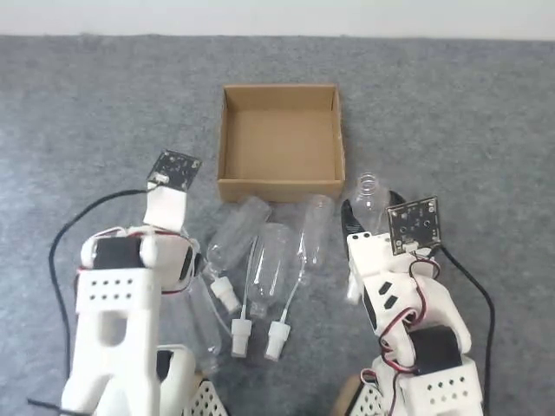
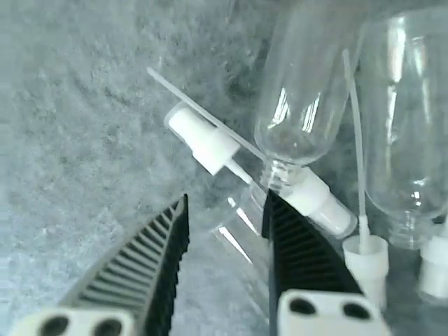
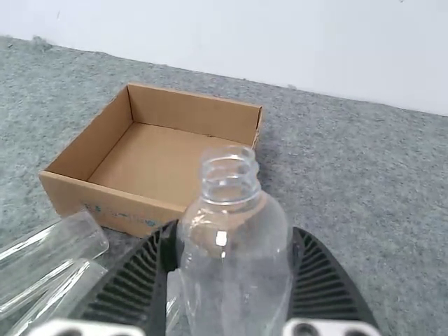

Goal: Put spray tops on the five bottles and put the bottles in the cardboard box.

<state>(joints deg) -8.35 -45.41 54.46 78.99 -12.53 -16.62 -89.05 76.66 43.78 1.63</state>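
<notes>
The right gripper [image 3: 231, 241] is grasping an upright bottle [image 3: 234, 210] without top, its base cut off, near the box [image 3: 189, 108]. The left gripper [image 2: 226, 201] is hanging released over a lying bottle [image 2: 238, 234], hard to make out, beside a loose top [image 2: 206, 143].

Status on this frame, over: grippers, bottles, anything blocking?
Left gripper open astride a lying bottle. Right gripper shut on an upright uncapped bottle beside the box. Box holds no bottles. Nothing blocking it.

Parted fingers [image 2: 150, 273] near clear bottles [image 2: 301, 91], spray tops [image 2: 203, 143]
</notes>
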